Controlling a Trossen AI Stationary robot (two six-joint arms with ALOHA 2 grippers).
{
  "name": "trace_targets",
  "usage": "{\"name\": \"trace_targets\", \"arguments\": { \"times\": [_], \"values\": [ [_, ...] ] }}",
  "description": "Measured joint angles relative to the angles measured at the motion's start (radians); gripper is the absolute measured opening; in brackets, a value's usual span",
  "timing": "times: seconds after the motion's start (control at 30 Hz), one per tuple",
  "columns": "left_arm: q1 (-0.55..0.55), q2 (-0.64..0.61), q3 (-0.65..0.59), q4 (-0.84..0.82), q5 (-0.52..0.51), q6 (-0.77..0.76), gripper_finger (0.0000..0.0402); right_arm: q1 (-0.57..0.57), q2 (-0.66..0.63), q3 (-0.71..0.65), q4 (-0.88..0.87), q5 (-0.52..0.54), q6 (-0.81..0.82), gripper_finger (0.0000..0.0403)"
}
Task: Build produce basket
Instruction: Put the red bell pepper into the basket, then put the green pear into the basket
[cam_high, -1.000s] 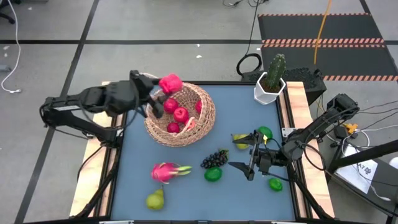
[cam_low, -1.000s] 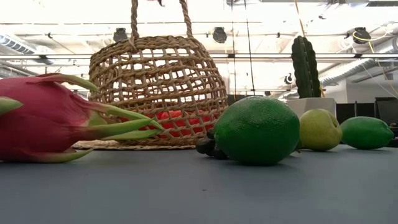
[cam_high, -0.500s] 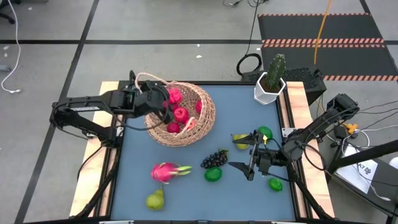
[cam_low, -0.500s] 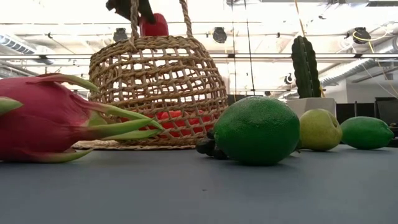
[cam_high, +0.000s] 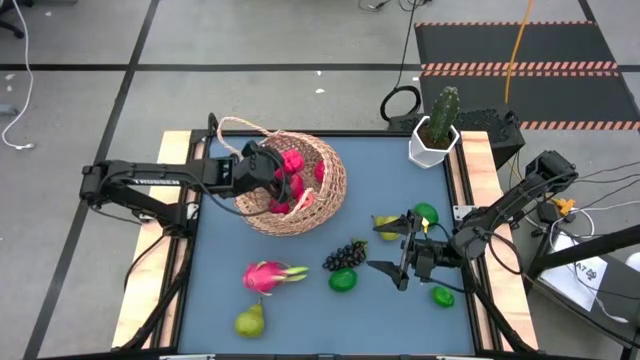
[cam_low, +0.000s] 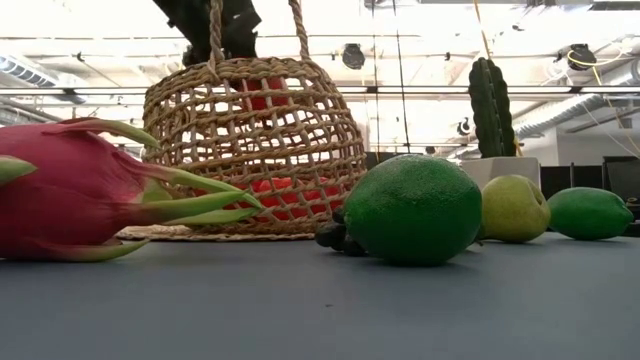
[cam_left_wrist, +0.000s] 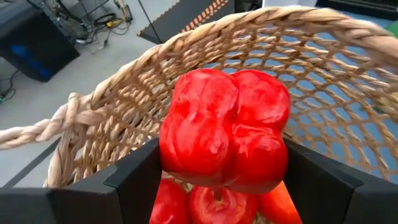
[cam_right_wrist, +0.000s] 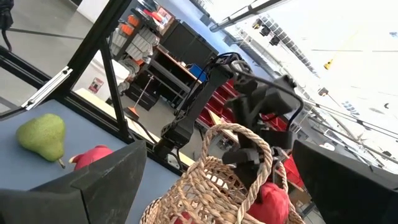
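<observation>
The big round tan woven basket stands upright on the blue worktop, its thin loop handle pointing up. Red round toy fruits lie inside. The left gripper is inside the basket, its jaws closed on a shiny lumpy red fruit. The right gripper, jaws open, waits by the dark grape bunch.

Basket handle running off the low view's top edge. Dragon fruit cut by the left edge there. Grape bunch mostly hiding behind a lime. Left gripper fingers showing only partly behind the red fruit; lower fruits in the basket being covered.
</observation>
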Motion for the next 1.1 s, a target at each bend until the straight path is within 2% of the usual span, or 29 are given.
{"name": "trace_targets", "arguments": {
  "times": [0.3,0.67,1.1],
  "values": [
    [0.022,0.000,-0.043,0.062,0.046,-0.005,0.0296,0.000,0.000,0.000,0.000,0.000,0.000,0.0400],
    [0.022,0.000,-0.043,0.100,0.044,0.006,0.0359,0.000,0.000,0.000,0.000,0.000,0.000,0.0400],
    [0.008,-0.036,-0.017,0.133,0.038,0.037,0.0362,0.000,0.000,0.000,-0.011,0.002,0.000,0.0400]
  ]
}}
